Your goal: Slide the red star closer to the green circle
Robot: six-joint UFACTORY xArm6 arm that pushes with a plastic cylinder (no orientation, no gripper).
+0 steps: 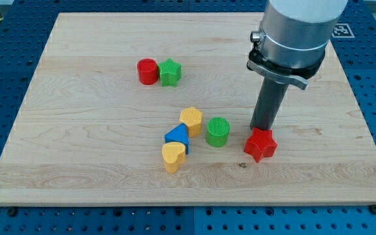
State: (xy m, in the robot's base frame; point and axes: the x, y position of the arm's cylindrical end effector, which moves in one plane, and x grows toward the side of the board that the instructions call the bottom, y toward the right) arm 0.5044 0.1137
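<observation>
My tip [262,128] stands just above the red star [260,145], touching its top edge; it grips nothing. The green circle [217,131] lies left, near.

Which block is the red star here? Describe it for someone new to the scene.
On the wooden board, look below my tip at the view's lower right. The red star lies there, right of the green circle; the other red block is round.
</observation>
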